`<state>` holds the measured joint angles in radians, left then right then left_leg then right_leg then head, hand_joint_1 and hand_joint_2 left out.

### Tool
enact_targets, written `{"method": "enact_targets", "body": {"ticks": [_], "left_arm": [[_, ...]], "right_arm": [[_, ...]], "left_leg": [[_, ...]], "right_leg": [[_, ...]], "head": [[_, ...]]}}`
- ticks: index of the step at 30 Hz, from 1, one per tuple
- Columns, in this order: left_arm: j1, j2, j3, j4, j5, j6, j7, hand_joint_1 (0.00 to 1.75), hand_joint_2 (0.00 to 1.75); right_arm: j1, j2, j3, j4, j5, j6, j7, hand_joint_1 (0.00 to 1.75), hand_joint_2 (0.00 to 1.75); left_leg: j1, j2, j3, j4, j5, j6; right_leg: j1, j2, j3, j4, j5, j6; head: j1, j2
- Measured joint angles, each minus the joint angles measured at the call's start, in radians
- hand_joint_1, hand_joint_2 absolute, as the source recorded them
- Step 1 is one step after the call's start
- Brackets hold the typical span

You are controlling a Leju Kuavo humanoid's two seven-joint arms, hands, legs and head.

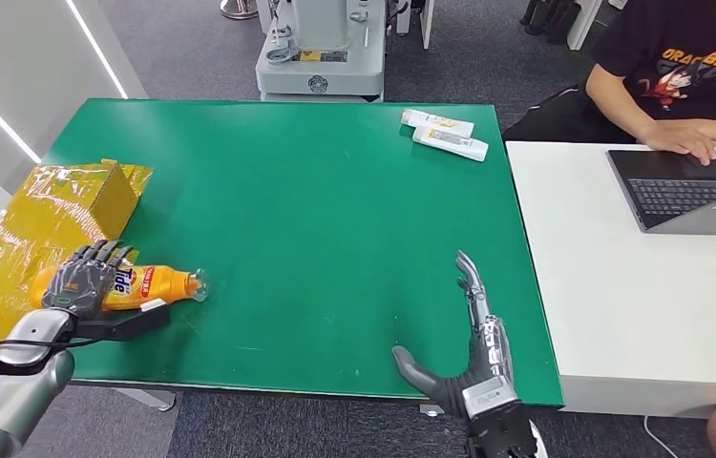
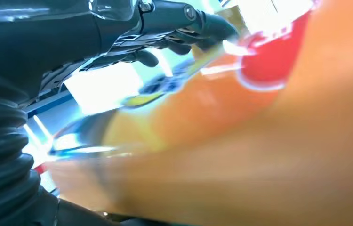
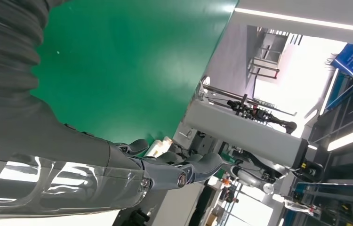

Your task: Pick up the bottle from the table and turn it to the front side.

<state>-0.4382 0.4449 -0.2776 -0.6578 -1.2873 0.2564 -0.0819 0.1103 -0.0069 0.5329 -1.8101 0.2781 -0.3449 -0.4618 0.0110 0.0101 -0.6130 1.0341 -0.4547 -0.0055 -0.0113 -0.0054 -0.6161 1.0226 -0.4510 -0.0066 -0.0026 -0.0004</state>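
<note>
I have the bottle (image 1: 139,284) at the lower left of the head view, on its side near the front edge of the green table (image 1: 316,229), its clear cap end pointing toward the middle of the frame. It is an orange plastic bottle with a glossy printed label, rounded in the body and narrowing to the neck. My left hand (image 1: 82,283) is open over its fat end, fingers across the top and thumb underneath, so I read that as a release. In the left wrist view the bottle (image 2: 240,141) is a blurred orange mass pressed close under the dark fingers (image 2: 184,19).

I judge the step to be the release: the hand is open, but I can't tell whether the bottle is resting on the surface. Next I would need to make sure of that and then draw the open hand away, taking care since the plastic looks slick.

My right hand (image 1: 469,353) sits at the lower centre-right, flat and released, fingers extended over the table and holding nothing.

Just behind the bottle stands a cardboard box (image 1: 58,215) wrapped in shiny yellow tape. Two white tubes (image 1: 445,135) lie at the far edge, upper right of centre.
</note>
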Motion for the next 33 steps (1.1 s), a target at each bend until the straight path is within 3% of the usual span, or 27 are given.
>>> {"method": "enact_targets", "body": {"ticks": [6, 14, 23, 31, 33], "left_arm": [[-0.005, 0.013, 0.028, -0.053, 0.007, -0.017, -0.015, 0.0, 1.75], [-0.1, 0.017, 0.028, -0.057, 0.056, -0.038, -0.049, 0.0, 1.75], [-0.113, 0.067, 0.028, -0.096, 0.144, -0.036, -0.074, 0.0, 1.75], [-0.13, 0.084, 0.055, -0.222, 0.328, 0.007, -0.113, 0.0, 1.75], [-0.106, 0.08, 0.075, -0.277, 0.436, 0.049, -0.158, 0.0, 1.75]], "right_arm": [[-0.005, 0.0, 0.0, 0.0, -0.011, -0.01, -0.01, 0.0, 1.75], [-0.012, 0.001, 0.0, 0.0, -0.036, -0.052, -0.03, 0.0, 1.75], [-0.018, 0.01, -0.001, 0.0, -0.048, -0.063, -0.045, 0.0, 1.75], [-0.022, 0.012, -0.003, 0.001, -0.064, -0.066, -0.06, 0.0, 1.75], [-0.02, 0.014, -0.003, 0.001, -0.064, -0.063, -0.061, 0.0, 1.75]], "left_leg": [[0.0, -0.001, 0.0, 0.0, 0.0, 0.0], [0.0, -0.002, -0.001, 0.0, 0.0, -0.001], [0.0, -0.001, -0.001, 0.0, 0.0, -0.001], [0.0, -0.001, -0.001, 0.0, 0.0, -0.001], [0.0, -0.001, -0.001, 0.0, 0.0, -0.001]], "right_leg": [[0.0, -0.001, 0.0, 0.0, 0.0, 0.0], [0.0, -0.001, 0.0, 0.0, 0.0, 0.0], [0.0, -0.001, -0.001, 0.0, 0.0, -0.001], [0.001, -0.001, 0.0, 0.0, 0.0, 0.0], [0.001, 0.0, 0.0, 0.0, 0.0, 0.0]], "head": [[0.0, 0.0], [0.0, 0.0], [0.0, 0.0], [0.0, 0.0], [0.0, 0.0]]}}
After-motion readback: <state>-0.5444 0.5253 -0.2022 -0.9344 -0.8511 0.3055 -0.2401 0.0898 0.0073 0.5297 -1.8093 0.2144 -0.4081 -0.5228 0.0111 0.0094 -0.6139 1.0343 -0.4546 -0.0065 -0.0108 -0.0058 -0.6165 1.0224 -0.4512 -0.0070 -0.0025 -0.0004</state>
